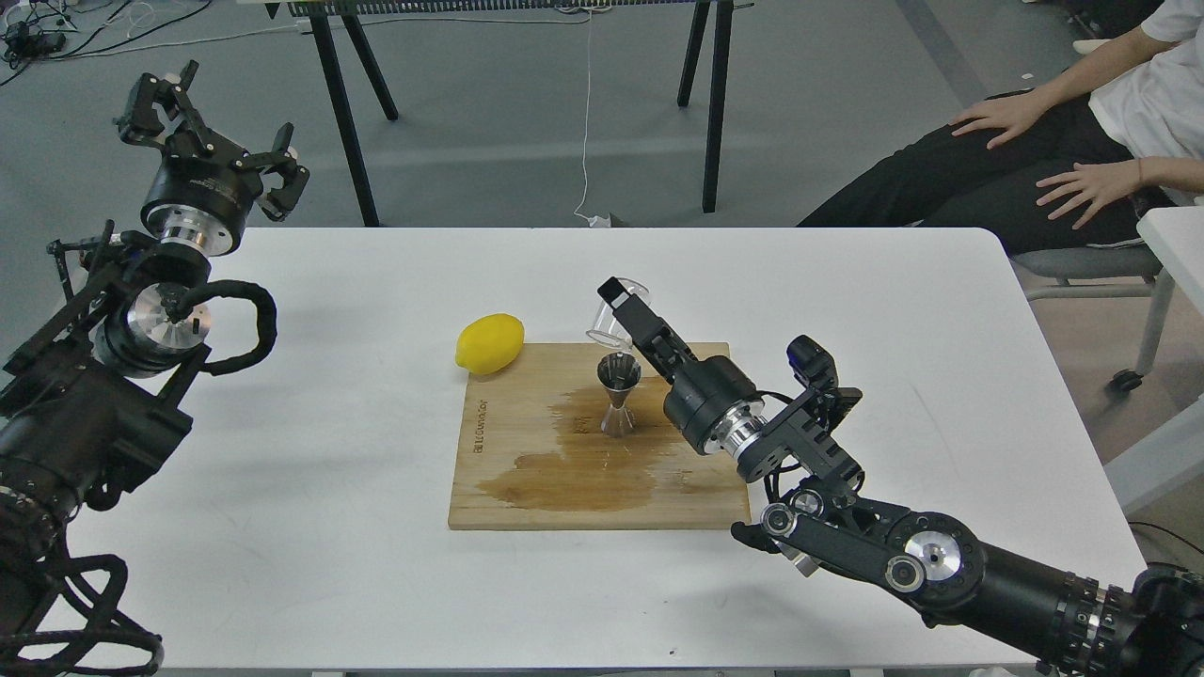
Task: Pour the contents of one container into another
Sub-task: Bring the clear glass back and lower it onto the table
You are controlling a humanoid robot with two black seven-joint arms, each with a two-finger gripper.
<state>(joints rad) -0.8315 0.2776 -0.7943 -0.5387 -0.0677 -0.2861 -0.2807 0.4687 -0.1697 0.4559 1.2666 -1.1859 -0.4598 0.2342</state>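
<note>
My right gripper pinches the clear glass cup across its wall, the cup tipped over with its mouth angled down toward the steel jigger, which stands upright just below and toward me from my fingertips on the wooden cutting board. A wet brown stain spreads over the board around the jigger's foot and nearer to me. I judge the cup light, rigid, slick and breakable, so a firm but modest squeeze on its side wall, low toward the base, seems the safest hold. The jigger looks top-heavy on a narrow waist and a wet board, easy to knock. A lemon lies well off to the left of my fingertips. My left gripper hangs far away, fingers spread, holding nothing.
</note>
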